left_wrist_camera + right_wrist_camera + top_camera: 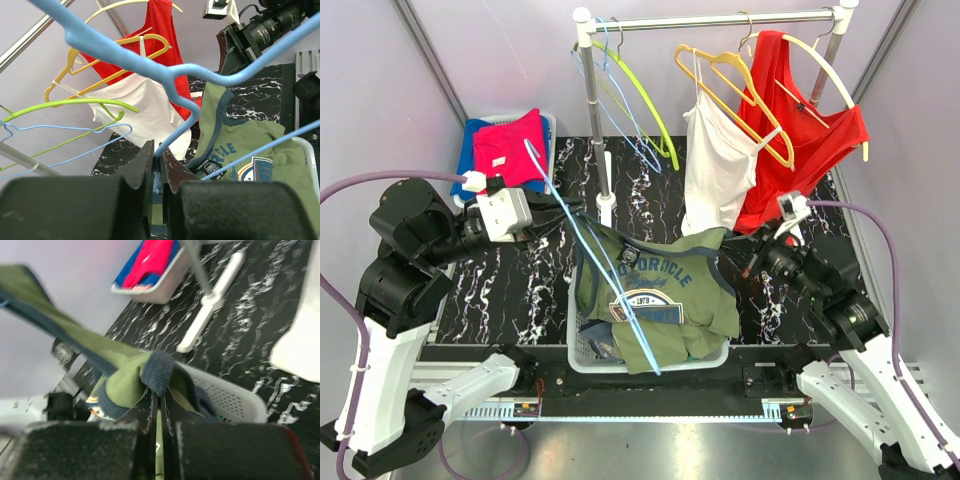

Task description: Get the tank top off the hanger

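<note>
Overhead, a white bin (470,132) of blue and pink clothing sits far left. Beside it, the left gripper (157,156) is clamped on the hook of a blue hanger (125,57), a pinch only the left wrist view shows plainly. At centre, the olive tank top (665,290) lies heaped over a white basket (582,358) at the near edge, the hanger's arms bare above it. Its printed chest lettering ends in "CLE"; the black neck label is too small to read. To the right, the right gripper (159,401) is closed on the top's navy trim, seen close only in the right wrist view.
</note>
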Controlling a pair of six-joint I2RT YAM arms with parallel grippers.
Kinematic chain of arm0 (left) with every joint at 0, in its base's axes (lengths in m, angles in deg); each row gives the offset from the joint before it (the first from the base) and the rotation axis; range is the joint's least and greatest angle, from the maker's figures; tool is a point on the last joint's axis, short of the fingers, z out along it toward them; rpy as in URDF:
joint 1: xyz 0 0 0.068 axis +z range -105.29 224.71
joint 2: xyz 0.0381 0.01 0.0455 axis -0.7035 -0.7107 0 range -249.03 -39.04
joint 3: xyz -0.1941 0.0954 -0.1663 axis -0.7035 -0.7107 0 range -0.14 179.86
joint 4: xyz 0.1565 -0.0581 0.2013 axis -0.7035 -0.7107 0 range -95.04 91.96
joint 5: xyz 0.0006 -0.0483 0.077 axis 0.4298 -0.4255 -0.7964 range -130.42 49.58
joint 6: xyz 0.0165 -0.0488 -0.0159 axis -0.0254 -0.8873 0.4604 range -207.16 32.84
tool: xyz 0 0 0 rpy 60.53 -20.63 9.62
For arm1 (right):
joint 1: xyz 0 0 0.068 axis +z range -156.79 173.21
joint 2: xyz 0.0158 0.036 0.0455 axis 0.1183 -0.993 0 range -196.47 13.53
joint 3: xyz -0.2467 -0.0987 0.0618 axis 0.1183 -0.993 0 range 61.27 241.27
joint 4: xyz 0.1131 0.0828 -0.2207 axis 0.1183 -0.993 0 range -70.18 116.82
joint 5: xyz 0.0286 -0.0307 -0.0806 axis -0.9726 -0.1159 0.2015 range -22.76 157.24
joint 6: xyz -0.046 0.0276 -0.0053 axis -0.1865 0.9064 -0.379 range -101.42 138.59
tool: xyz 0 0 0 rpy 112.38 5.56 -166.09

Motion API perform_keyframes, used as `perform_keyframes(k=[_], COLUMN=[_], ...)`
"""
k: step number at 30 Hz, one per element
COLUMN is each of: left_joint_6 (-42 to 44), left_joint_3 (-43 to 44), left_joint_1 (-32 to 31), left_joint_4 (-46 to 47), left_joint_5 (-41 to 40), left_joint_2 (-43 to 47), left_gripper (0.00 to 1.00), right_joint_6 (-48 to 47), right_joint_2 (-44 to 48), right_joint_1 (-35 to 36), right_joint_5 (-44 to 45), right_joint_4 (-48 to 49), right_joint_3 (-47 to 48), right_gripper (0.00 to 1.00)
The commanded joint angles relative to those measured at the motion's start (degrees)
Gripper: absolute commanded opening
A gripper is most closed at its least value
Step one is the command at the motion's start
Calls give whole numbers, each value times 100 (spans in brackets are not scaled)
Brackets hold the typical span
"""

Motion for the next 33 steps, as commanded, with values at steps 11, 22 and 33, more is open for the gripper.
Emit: perform_keyframes(k=[11,22,33], left_joint_6=[207,1975,2213], left_joint_3=[120,-1094,-955], left_joint_1=[56,4,-919], left_joint_4=[316,-202,-712], left_joint_5=[-97,-2083,-3983], left_joint_2=[28,283,-60], left_gripper=[9,0,0], right_joint_6=[-1575,-1866,-2762], right_joint_2=[-1021,-1503,-2514], right_joint_1=[297,288,875], right_joint_5=[-1657,-2016,-1872], right_joint_4=[-1607,-2013,-2539], right_joint_3=[2526,3899,4664], right_gripper=[64,83,86])
